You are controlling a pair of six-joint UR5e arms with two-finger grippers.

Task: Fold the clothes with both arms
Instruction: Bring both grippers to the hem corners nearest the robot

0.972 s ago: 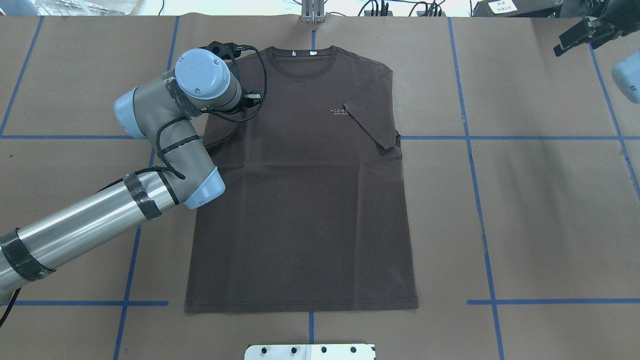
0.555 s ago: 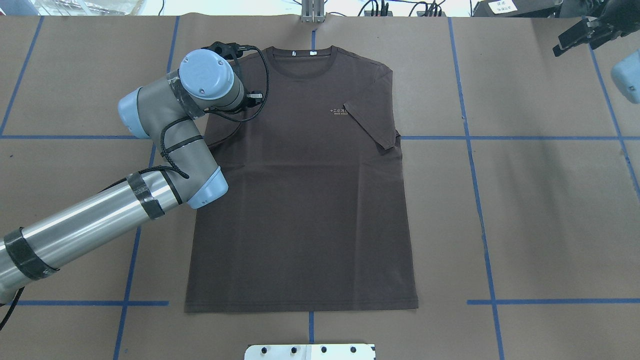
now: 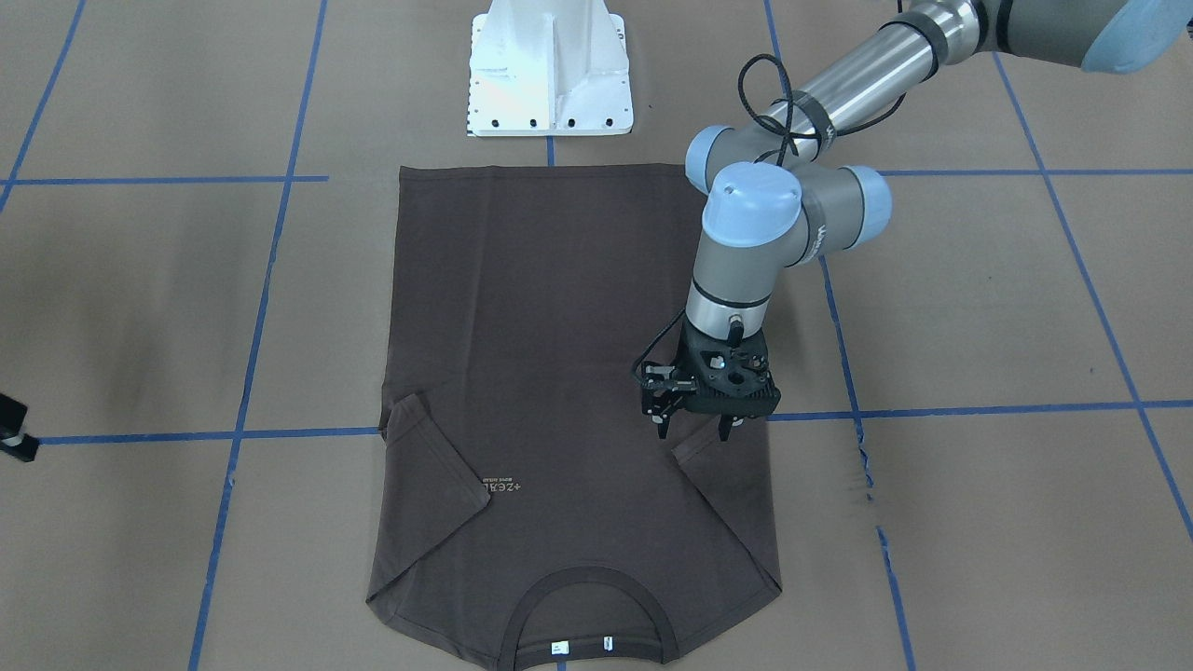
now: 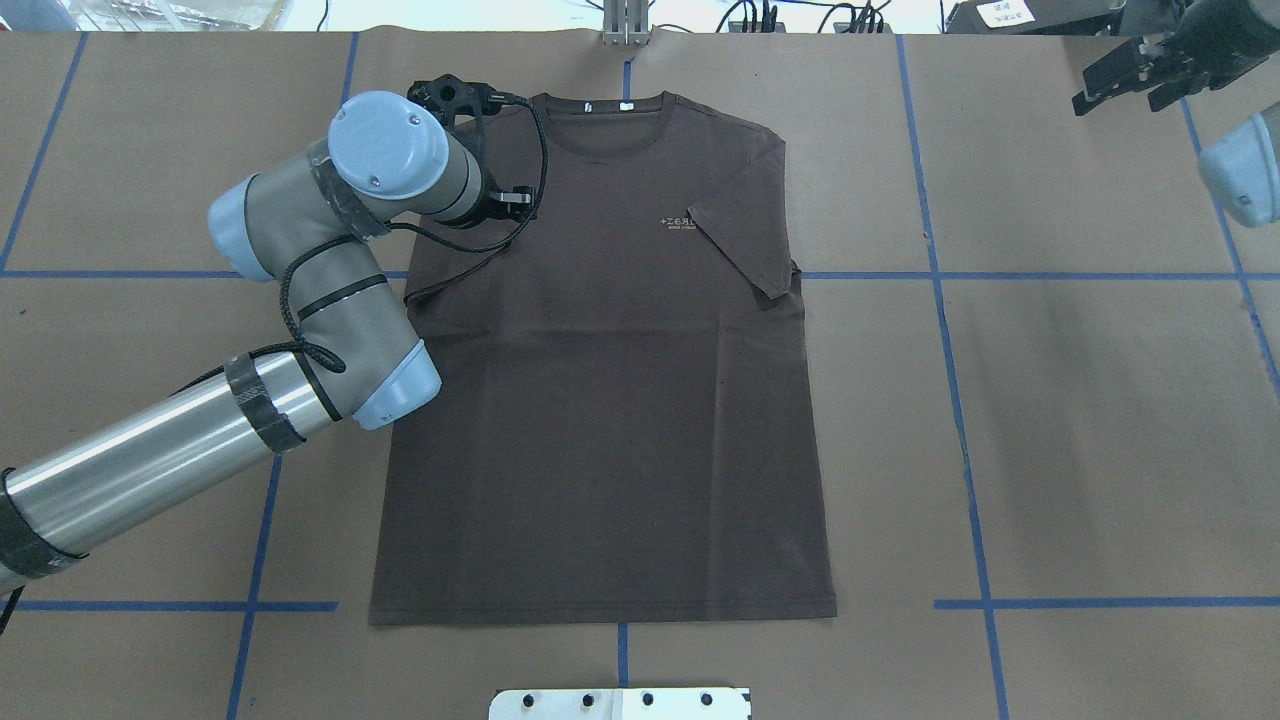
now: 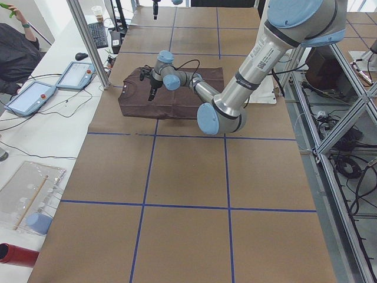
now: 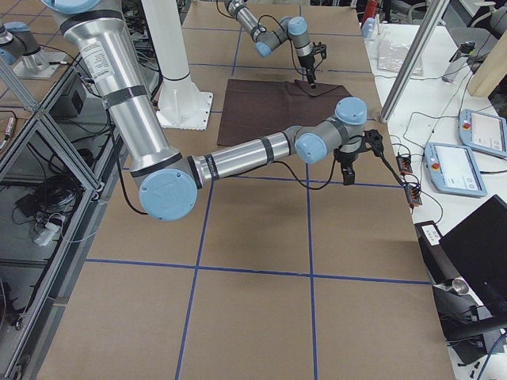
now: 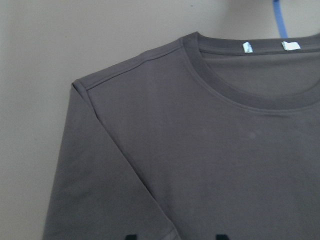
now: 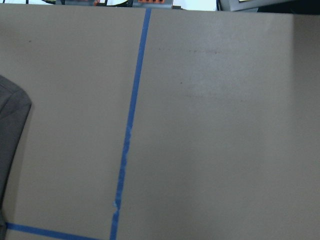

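Observation:
The dark brown T-shirt (image 4: 610, 400) (image 3: 541, 308) lies flat and face up on the brown table, collar (image 4: 600, 115) toward the far edge. Both short sleeves are folded inward onto the chest, and the right one (image 4: 745, 240) lies beside the pale logo (image 4: 680, 222). My left gripper (image 3: 694, 431) points down, open, just above the folded left sleeve (image 3: 722, 494), with nothing between its fingers. The left wrist view shows that shoulder and collar (image 7: 235, 95). My right gripper (image 4: 1125, 80) (image 6: 347, 176) hangs well off the shirt near the far right corner. It is open.
The white pedestal base (image 3: 550, 75) stands at the near edge behind the shirt's hem. Blue tape lines (image 4: 950, 330) grid the brown paper. Past the table's far edge, a desk holds tablets (image 5: 29, 97) and a keyboard, with a person (image 5: 15, 53) seated there.
My left arm's wrist has risen a little over the shirt's left shoulder. The right gripper has drifted slightly leftward along the far edge. The shirt has not moved.

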